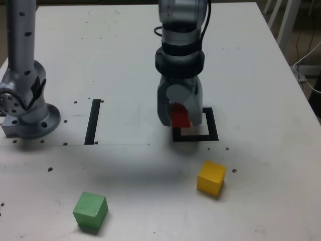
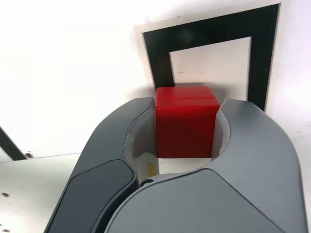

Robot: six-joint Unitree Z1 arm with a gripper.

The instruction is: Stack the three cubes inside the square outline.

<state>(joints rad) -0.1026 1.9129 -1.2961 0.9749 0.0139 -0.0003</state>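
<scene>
Gripper (image 2: 187, 124) pinching red cube (image 2: 186, 121), hanging at square outline (image 1: 211, 131) edge near table middle for base placement. Yellow cube (image 1: 211, 177), green cube (image 1: 91, 211) loose toward front edge.

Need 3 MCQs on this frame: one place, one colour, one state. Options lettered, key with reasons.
1. Where is the yellow cube?
A. inside the square outline
B. on the table, nearer the camera than the outline
C. on the green cube

2. What colour is the cube in the pincer?
A. red
B. green
C. yellow

3. The pincer is:
A. open, empty
B. shut on a cube
C. out of view

Key: 1 B, it sits on bare table in front of the outline. 2 A, the wrist view shows the red cube. 3 B, both jaws press the cube's sides.
</scene>
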